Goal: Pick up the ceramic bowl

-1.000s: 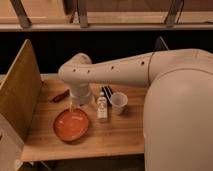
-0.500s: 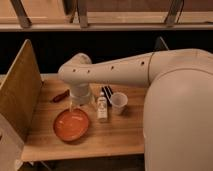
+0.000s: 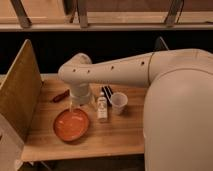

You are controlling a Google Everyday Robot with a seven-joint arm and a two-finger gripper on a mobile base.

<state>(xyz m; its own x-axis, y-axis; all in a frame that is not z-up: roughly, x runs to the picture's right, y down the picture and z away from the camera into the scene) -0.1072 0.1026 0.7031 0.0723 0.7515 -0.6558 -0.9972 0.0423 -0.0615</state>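
One arm's [image 3: 115,70] gripper [image 3: 76,105] hangs at ceramic bowl's [image 3: 71,126] rim.

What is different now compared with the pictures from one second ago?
Nothing visibly changed. The gripper still hangs over the far edge of the ceramic bowl; the white cup and the small bottle stand on the table as before.

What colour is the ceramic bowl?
The ceramic bowl is orange-red, darker-rimmed, in the camera view; the tool hangs above its far edge.
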